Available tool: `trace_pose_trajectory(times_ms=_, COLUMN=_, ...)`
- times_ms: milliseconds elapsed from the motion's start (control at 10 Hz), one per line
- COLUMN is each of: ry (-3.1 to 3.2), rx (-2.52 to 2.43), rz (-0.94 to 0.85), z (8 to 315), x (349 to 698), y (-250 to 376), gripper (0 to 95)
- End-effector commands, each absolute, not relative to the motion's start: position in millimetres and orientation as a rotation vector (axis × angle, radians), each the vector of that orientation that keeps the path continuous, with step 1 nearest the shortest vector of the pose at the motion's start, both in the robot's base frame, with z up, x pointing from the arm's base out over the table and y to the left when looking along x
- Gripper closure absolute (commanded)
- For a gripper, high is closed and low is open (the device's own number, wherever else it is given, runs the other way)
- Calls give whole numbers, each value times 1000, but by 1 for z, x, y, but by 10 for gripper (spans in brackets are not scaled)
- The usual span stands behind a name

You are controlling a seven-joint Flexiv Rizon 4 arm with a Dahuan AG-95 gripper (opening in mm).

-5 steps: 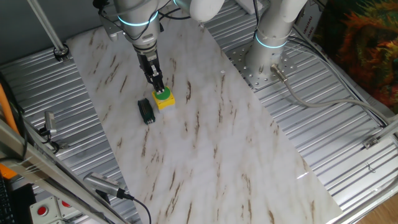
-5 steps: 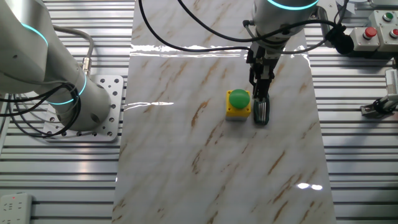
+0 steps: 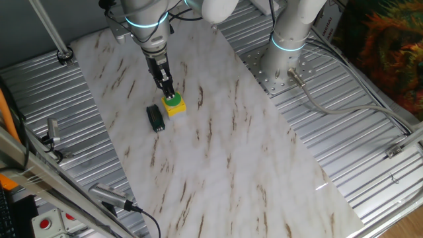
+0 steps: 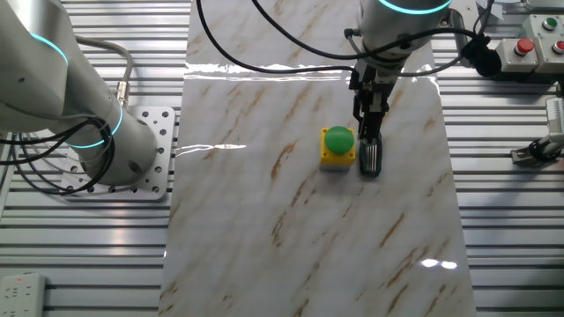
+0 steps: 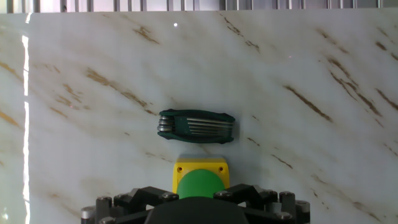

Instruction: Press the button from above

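The button (image 3: 172, 100) is a round green cap on a small yellow square box (image 3: 176, 109) on the marble board. It also shows in the other fixed view (image 4: 338, 138) and at the bottom centre of the hand view (image 5: 199, 183). My gripper (image 3: 168, 92) hangs pointing down well above the cap, slightly toward its far side. In the other fixed view the gripper (image 4: 367, 134) appears right of the button. The hand view shows the dark gripper body (image 5: 199, 211) overlapping the cap's near edge and the two open fingers, one on each side of the cap; no contact shows.
A dark green folding hex key set (image 3: 156, 118) lies beside the box, also seen in the hand view (image 5: 196, 126). A second arm's base (image 3: 284, 56) stands at the board's edge. A red button on a grey panel (image 4: 526, 46) sits off the board.
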State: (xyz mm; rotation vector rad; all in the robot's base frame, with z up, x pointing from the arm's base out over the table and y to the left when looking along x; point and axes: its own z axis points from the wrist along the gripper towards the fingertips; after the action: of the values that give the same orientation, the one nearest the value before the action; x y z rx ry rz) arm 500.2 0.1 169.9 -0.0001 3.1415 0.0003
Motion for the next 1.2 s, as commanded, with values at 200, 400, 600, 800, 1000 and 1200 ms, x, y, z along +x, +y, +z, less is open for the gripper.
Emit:
trace_pose_trajectory(times_ms=200, ry=3109, rx=51, rz=123, z=172, x=500, y=1, gripper=950)
trace_pose_trajectory(times_ms=400, ry=3127, rx=62, rz=119, z=179, x=503, y=3, gripper=950)
trace_pose_trajectory(times_ms=600, ry=3136, rx=59, rz=99, z=182, x=507, y=4, gripper=950)
trace_pose_trajectory(times_ms=800, ry=3139, rx=30, rz=41, z=182, x=508, y=4, gripper=950)
trace_pose_trajectory(times_ms=1000, ry=3141, rx=28, rz=43, z=182, x=508, y=4, gripper=950)
trace_pose_trajectory(times_ms=1200, ry=3143, rx=41, rz=57, z=182, x=508, y=4, gripper=950)
